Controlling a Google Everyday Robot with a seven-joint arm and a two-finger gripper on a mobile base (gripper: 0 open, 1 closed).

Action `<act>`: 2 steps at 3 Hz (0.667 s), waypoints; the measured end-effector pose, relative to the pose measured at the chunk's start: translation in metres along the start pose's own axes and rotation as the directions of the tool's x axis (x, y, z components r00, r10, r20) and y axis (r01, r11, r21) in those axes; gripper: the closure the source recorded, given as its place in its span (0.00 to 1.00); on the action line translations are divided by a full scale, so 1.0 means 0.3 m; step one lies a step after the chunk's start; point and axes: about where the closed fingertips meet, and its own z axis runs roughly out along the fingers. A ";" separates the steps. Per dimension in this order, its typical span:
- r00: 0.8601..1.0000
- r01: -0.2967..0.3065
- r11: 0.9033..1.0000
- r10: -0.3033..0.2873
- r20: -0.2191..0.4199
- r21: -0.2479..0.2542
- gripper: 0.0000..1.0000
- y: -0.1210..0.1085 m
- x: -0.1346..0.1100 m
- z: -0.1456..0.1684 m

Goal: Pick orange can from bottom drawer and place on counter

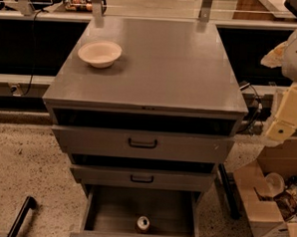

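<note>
The orange can (pixel 142 224) stands upright in the open bottom drawer (pixel 114 208), close to the middle of its front wall, silver top facing up. The counter (pixel 161 71) is the flat grey top of the cabinet above it. My arm comes in at the right edge of the camera view, with white and cream parts. My gripper (pixel 281 127) hangs beside the cabinet's right side, higher than the counter top, well above and to the right of the can. It holds nothing that I can see.
A cream bowl (pixel 99 53) sits on the counter's back left. Two shallower drawers with black handles (pixel 142 143) are above the bottom drawer. An open cardboard box (pixel 264 196) with clutter stands on the floor at the right. A black bar (pixel 21 216) lies at the lower left.
</note>
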 end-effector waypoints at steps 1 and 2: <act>1.000 0.009 1.000 -0.009 0.006 0.010 0.00 0.000 -0.010 0.007; 0.993 0.084 0.996 -0.085 0.081 0.023 0.00 0.096 -0.089 0.047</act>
